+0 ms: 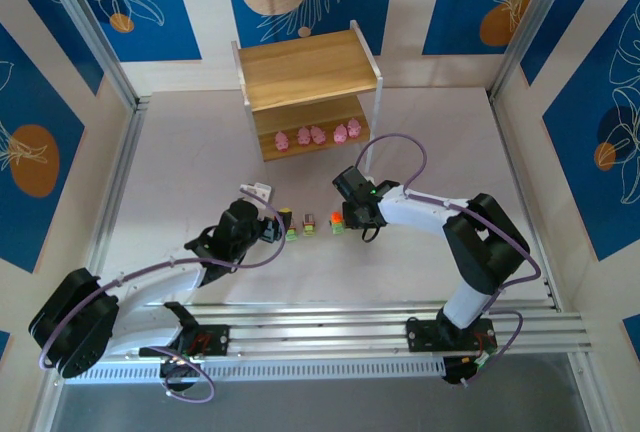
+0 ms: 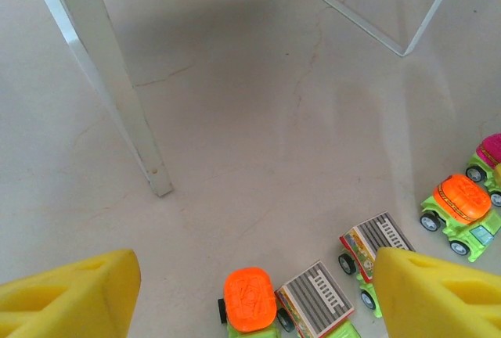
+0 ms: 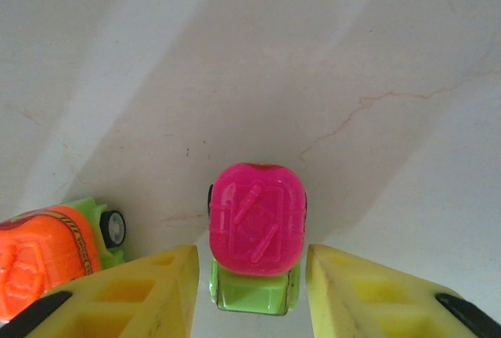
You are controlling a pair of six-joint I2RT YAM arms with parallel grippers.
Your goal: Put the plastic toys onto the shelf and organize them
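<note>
Pink-topped toy (image 3: pixel 257 228): a glossy magenta block with moulded relief is seen on a lime-green wheeled base, stood on the table (image 3: pixel 352 56) just beside an orange-topped toy (image 3: pixel 39 256). Right gripper (image 3: pixel 250 258): fingers are set either side of it with narrow gaps, not clamped. Left gripper (image 2: pixel 254 264): spread wide, nothing held, near striped-roofed toys (image 2: pixel 317 297). Five pink pigs (image 1: pixel 318 136) are lined up on the lower board of the shelf (image 1: pixel 310 72)

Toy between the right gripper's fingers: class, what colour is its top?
The toy has a bright pink top on a lime-green base; clearest in the right wrist view.
</note>
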